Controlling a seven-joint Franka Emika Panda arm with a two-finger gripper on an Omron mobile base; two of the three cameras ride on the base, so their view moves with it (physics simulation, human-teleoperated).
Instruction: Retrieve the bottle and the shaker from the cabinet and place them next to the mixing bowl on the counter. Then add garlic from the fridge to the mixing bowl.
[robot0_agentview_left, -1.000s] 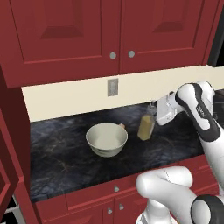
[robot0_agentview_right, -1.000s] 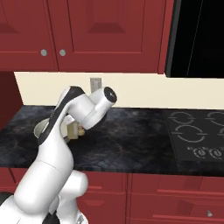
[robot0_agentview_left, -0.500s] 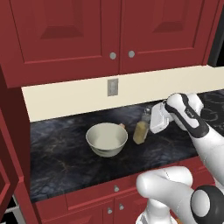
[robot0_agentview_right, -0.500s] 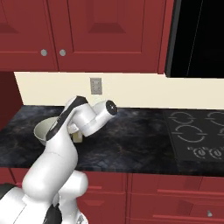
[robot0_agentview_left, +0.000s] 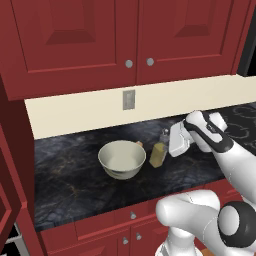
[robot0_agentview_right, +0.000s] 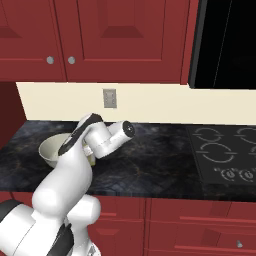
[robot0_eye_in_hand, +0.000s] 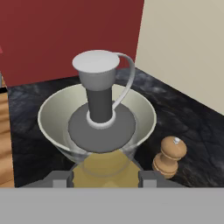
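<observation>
A: Where does the bottle sit from the claw?

B: Straight ahead, between the two finger tips; its pale yellow body fills the gap, so the claw pinches the bottle low on its sides; the grey pump top rises beyond the tips, but the long axis leans, still held off the counter.

A: And the mixing bowl?

B: Just beyond the bottle from the claw, very close to it, though I cannot tell whether they touch; the shaker stands off to one side of the claw, near the bowl's rim, apart from the bottle.

A: So what does the coming move turn on?

B: My judgement: the bottle is still being carried to the bowl; the fingers must set it down upright before they spread and draw straight back, away from the bowl, without tipping that tall axis.
</observation>
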